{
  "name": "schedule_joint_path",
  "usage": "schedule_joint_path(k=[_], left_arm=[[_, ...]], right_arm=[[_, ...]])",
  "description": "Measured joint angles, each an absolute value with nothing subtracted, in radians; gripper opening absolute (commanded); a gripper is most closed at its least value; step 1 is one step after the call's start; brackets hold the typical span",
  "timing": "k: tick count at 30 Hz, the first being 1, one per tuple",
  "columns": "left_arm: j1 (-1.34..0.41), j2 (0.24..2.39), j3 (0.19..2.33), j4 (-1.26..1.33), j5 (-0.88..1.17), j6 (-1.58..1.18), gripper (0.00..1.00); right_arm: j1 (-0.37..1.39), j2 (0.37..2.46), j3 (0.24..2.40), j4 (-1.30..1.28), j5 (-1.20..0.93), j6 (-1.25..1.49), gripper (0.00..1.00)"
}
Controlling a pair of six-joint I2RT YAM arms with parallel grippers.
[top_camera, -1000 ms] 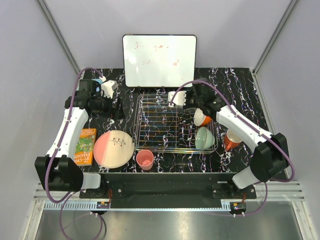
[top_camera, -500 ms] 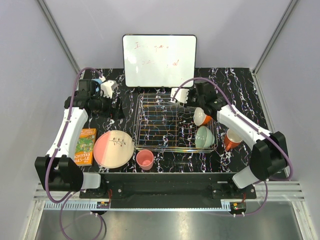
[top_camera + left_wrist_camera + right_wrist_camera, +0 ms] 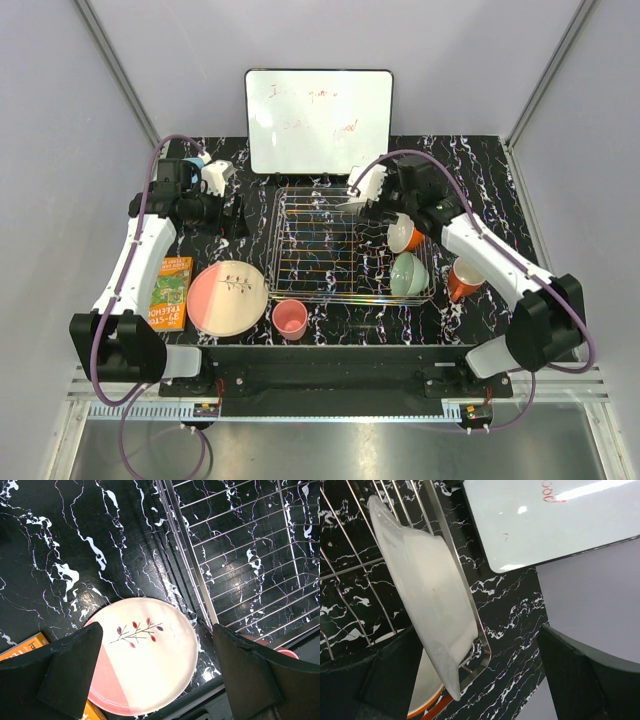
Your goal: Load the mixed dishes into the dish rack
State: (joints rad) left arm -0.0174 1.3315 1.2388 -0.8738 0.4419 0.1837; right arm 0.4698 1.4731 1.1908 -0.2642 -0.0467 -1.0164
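The dish rack [image 3: 330, 250] sits mid-table. A white plate [image 3: 430, 595] stands on edge at the rack's far right corner, between the jaws of my open right gripper [image 3: 485, 680] and nearer the left finger. An orange bowl [image 3: 403, 235] and a mint-green bowl [image 3: 408, 275] rest at the rack's right end. The orange mug [image 3: 462, 280] stands on the table right of the rack. My left gripper [image 3: 157, 672] hangs open and empty above the large pink plate [image 3: 145, 655], which lies left of the rack. The small pink cup [image 3: 290, 319] sits at the front.
A whiteboard [image 3: 318, 122] stands behind the rack, close to the right wrist. An orange book [image 3: 172, 292] lies left of the pink plate. Something light blue [image 3: 196, 161] shows behind the left arm. The table's front edge runs just past the plate and cup.
My right gripper has gone from shut to open, letting go of the white plate in the rack, and has drawn back slightly. The left arm has not moved.
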Motion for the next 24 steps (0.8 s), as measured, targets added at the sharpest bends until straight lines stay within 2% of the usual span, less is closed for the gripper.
schedule_joint_path(k=[9, 14, 16, 20, 24], left_arm=[[-0.011, 1.330, 1.253, -0.886, 0.437, 0.192, 0.96], [0.038, 1.303, 1.256, -0.921, 0.440, 0.239, 0.98], [0.089, 1.286, 1.256, -0.948, 0.443, 0.271, 0.98], [0.234, 1.272, 1.255, -1.000, 0.461, 0.350, 0.96], [0.333, 1.281, 1.215, -1.024, 0.464, 0.427, 0.93]], right_arm=[[0.485, 1.299, 1.193, -0.298, -0.043, -0.797, 1.00], [0.522, 1.259, 1.349, -0.402, -0.062, -0.405, 1.00], [0.583, 1.284, 1.427, -0.420, -0.016, -0.300, 1.00], [0.834, 1.379, 1.510, -0.441, 0.136, -0.210, 1.00], [0.962, 1.525, 1.552, -0.460, 0.118, -0.085, 1.00]])
